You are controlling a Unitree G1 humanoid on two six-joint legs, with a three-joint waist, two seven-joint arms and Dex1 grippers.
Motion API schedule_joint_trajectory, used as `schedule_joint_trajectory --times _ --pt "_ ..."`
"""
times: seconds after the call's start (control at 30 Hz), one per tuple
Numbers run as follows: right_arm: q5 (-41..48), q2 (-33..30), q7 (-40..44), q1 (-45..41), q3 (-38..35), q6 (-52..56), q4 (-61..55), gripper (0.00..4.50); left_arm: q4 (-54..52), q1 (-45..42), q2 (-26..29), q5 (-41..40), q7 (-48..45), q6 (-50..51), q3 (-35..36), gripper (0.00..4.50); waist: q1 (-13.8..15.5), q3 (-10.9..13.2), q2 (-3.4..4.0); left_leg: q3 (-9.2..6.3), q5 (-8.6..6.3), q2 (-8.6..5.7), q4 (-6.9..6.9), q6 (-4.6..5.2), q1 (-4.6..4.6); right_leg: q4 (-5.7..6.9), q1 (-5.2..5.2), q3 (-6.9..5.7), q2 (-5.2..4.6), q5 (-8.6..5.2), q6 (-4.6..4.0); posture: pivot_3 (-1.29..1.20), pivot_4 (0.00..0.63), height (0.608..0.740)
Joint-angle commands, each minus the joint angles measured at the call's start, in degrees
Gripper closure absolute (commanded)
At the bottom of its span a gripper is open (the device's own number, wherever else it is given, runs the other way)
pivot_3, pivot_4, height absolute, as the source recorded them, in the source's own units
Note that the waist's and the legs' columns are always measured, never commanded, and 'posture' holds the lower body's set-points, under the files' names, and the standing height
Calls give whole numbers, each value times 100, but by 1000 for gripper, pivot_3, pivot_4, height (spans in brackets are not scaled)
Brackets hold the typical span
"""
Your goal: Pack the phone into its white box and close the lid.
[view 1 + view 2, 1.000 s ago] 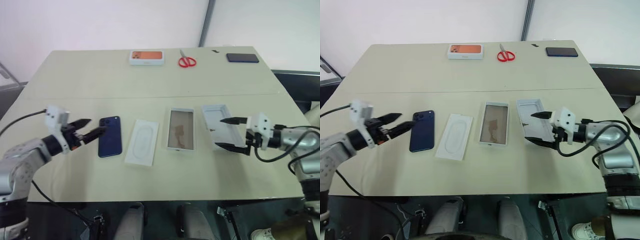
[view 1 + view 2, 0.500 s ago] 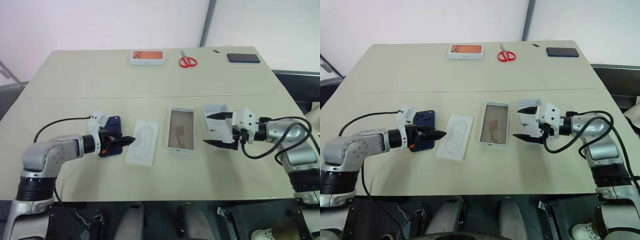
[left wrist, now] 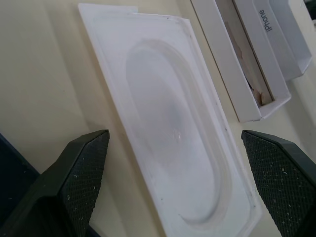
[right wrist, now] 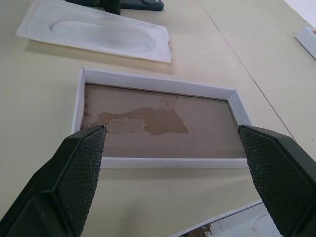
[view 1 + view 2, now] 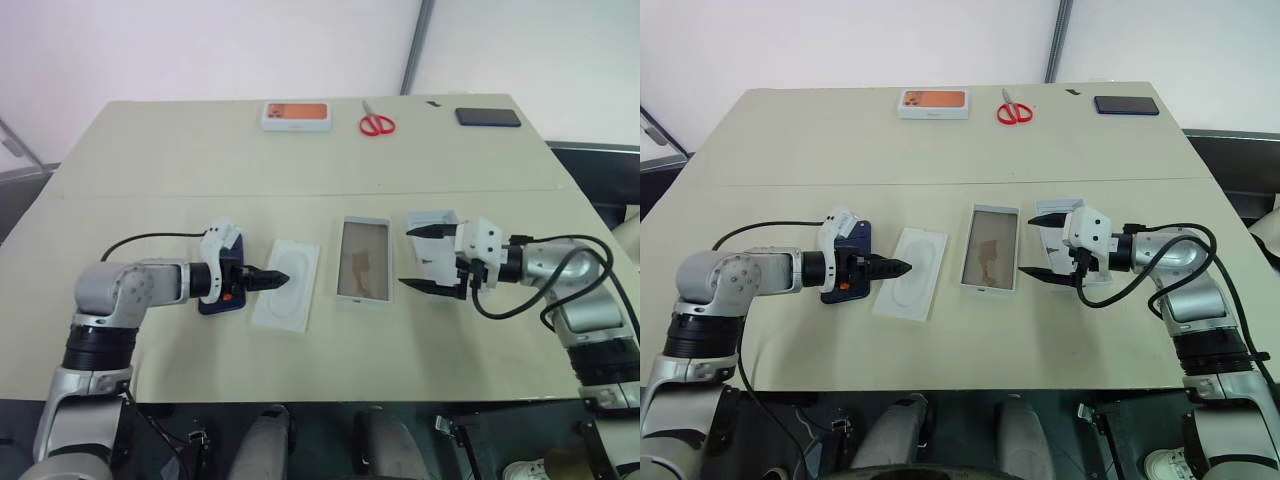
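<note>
1. While the phone (image 5: 222,285) lies flat on the table (image 5: 150,160), well left of the white box (image 5: 362,259), nothing is packed. Left gripper (image 5: 268,278) reaches over the phone, tips at the insert (image 5: 287,286); spread not readable here.
2. Right eye: right gripper (image 5: 1035,246) spread, just right of the white box, over the lid (image 5: 1064,225), holding nothing.
3. Left wrist: fingers (image 3: 74,180) spread, empty, insert between them.
4. Right wrist: white box empty, brown floor bare. Left to do: pick, insert, lid on.

A bare test room or lab: a plain beige worktop (image 5: 300,160) against blank white walls (image 5: 200,40).
</note>
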Motion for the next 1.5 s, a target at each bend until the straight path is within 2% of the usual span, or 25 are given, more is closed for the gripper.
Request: schedule_joint_trajectory --times 0.03,0.1,0.33,0.4,0.5,0.77,0.9,1.03,1.13,1.23,1.3,1.4,1.43,1.47,1.5 --pt "15 -28 -57 22 -121 -98 -262 0 38 261 -50 26 28 263 -151 1837 0 -1 -1 0 0 0 0 0 0 -1 0 0 -1 0 0 0 150 740" --pt "8 -25 -68 1 -117 -98 -253 0 74 302 -64 59 79 258 -98 2726 -3 -1 -1 1 0 -1 0 0 0 -1 0 1 -2 0 1 0 150 740" --pt "-30 6 -86 -52 -77 -126 -234 0 39 326 -150 83 179 341 44 2726 -5 -1 -1 0 0 -1 0 0 1 -1 0 0 -1 0 1 0 150 740" --pt "-25 27 -96 -77 -73 -117 -224 0 45 354 -182 101 234 324 89 3266 -5 -1 -1 0 0 -1 0 0 1 0 1 0 -1 0 1 0 150 740" --pt "-39 56 -95 -82 -61 -130 -179 0 14 397 -221 98 266 290 151 4479 -5 -1 -1 0 0 -1 0 0 0 -1 -1 0 -1 0 1 0 150 740" --pt "-50 444 -295 48 133 144 -341 0 107 364 -369 66 412 163 616 4479 -10 -1 -1 -1 1 0 -1 -1 2 0 0 0 2 0 0 0 150 740" --pt "247 692 -331 132 280 773 -895 0 307 70 -569 -243 583 315 1318 4479 -12 2 -5 -14 1 2 1 -2 -2 2 -5 -1 1 0 0 0 150 740" --pt "130 774 -369 238 548 1234 -1018 0 531 -158 -704 -437 764 393 1815 4479 -8 2 -7 -28 3 -2 1 -5 -9 2 -10 -4 2 0 1 0 150 740" --pt "185 808 -435 181 736 1923 -1059 0 508 -191 -760 -453 839 341 1913 4479 -8 2 -7 -28 3 -5 1 -5 -9 1 -10 -4 0 0 1 0 150 740" --pt "-329 700 -438 157 1145 1850 -940 0 487 -227 -930 -479 1032 246 2047 4479 -5 3 -7 -28 3 -6 1 -6 -10 2 -12 -4 1 0 1 0 150 740" --pt "-225 790 -454 123 1159 2064 -1033 0 425 -209 -1046 -457 1149 200 2064 4479 -6 3 -7 -27 4 -9 1 -7 -13 2 -15 -4 1 0 1 0 150 740" --pt "-252 871 -485 15 1207 2147 -1015 812 294 -199 -1201 -557 1241 155 2139 4500 -8 3 -8 -27 6 -9 1 -10 -14 2 -15 -4 1 0 1 0 150 740" --pt "-256 877 -456 -9 1231 2156 -1012 1421 279 -208 -1238 -586 1267 133 2170 4500 -12 3 -8 -27 6 -8 1 -11 -13 2 -16 -4 1 0 1 0 150 740" --pt "-274 877 -442 -24 1256 2155 -1012 1808 275 -220 -1274 -623 1303 117 2208 4500 -14 3 -8 -27 6 -8 1 -11 -13 2 -16 -4 2 0 1 0 150 740" --pt "-337 889 -452 -49 1297 2094 -980 2450 291 -248 -1301 -656 1347 118 2241 4500 -14 3 -8 -27 6 -8 0 -11 -13 2 -16 -4 3 0 1 0 150 740"
